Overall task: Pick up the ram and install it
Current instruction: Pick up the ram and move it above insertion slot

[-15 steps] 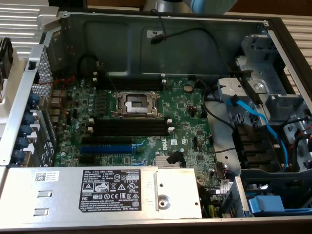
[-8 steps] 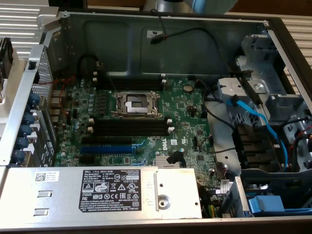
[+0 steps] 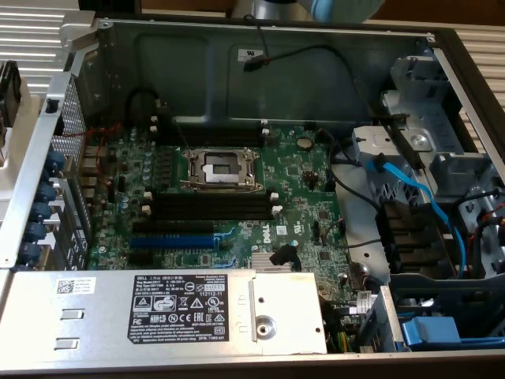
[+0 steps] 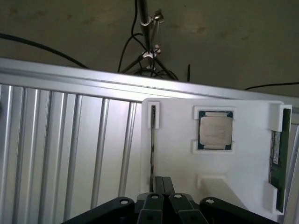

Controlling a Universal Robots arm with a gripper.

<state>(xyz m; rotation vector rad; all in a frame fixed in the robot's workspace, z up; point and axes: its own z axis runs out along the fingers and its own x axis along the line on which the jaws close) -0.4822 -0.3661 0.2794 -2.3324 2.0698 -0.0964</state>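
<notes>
In the wrist view a white holder tray lies on a ribbed aluminium surface. A dark-green ram with a small white label rests in clips along one edge of the tray. A thin dark stick, seen edge-on, stands in another slot of the tray. My gripper hangs above the tray close beside that thin stick, its black fingers pressed together with nothing between them. In the exterior view the open computer case holds the green motherboard with long black slots standing empty.
A processor chip sits in a pocket of the tray. In the case are a CPU socket, a blue slot, blue and black cables, drive bays at the exterior view's right, and a power supply in front.
</notes>
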